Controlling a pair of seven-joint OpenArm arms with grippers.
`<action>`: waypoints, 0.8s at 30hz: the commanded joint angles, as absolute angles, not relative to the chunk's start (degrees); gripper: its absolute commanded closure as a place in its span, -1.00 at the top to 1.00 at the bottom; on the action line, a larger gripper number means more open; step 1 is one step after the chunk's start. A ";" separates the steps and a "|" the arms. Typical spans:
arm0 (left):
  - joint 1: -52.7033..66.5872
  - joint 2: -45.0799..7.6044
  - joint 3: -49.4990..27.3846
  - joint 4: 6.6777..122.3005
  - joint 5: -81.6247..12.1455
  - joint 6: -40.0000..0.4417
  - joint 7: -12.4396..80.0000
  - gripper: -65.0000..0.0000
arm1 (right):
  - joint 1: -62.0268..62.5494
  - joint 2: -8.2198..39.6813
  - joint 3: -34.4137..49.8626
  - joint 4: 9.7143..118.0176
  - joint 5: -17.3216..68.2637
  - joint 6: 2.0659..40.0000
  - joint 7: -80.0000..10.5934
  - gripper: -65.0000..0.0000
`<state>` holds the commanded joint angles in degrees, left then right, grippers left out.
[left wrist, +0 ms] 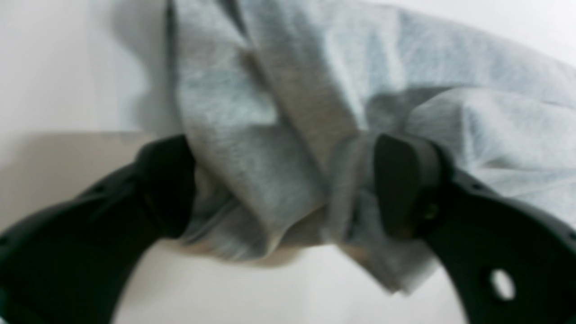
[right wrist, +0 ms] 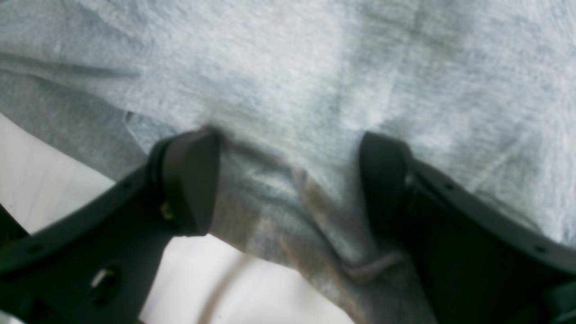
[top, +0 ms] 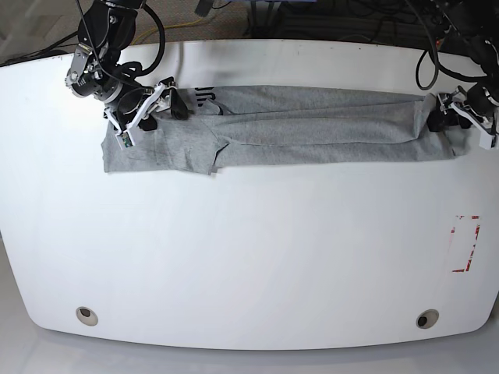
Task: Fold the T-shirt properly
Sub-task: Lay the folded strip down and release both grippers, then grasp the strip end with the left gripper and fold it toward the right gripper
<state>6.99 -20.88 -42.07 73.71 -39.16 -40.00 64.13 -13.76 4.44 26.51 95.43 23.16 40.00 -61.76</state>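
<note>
The heather-grey T-shirt point(top: 312, 125) lies as a long narrow band across the far part of the white table point(top: 249, 257). A bit of black lettering point(top: 204, 95) shows near its left end. My left gripper point(top: 446, 117) is at the shirt's right end and has a bunched fold of it between its open fingers point(left wrist: 288, 189). My right gripper point(top: 160, 105) is at the shirt's left end, its fingers open over grey cloth near an edge point(right wrist: 288, 180). The neck is hidden.
A red-and-white marker point(top: 465, 243) is on the table at the right. Two round holes point(top: 86, 315) point(top: 426, 318) sit near the front edge. Cables run behind the table's far edge point(top: 312, 31).
</note>
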 joint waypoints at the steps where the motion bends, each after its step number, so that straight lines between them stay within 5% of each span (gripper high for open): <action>1: 6.46 -20.88 -42.07 73.63 -39.16 -40.00 64.75 -0.15 | -13.76 4.44 26.51 95.43 23.16 40.00 -61.76 0.45; 4: 5.41 -20.88 -42.07 73.54 -38.81 -40.00 65.80 -0.80 | -13.76 4.44 26.51 95.25 23.16 40.00 -61.76 0.45; 5: 5.32 -20.88 -42.07 73.71 -38.99 -40.00 65.89 -0.85 | -13.76 4.44 26.51 95.25 23.16 40.00 -61.76 0.45; 17: 8.13 -20.26 -41.71 96.66 -39.16 -40.00 73.54 -0.82 | -13.76 4.35 26.51 95.16 23.16 40.00 -61.76 0.45; 24: 8.48 -14.64 -31.69 112.40 -39.16 -40.00 77.05 -0.82 | -13.76 3.30 26.51 95.16 22.64 40.00 -61.67 0.45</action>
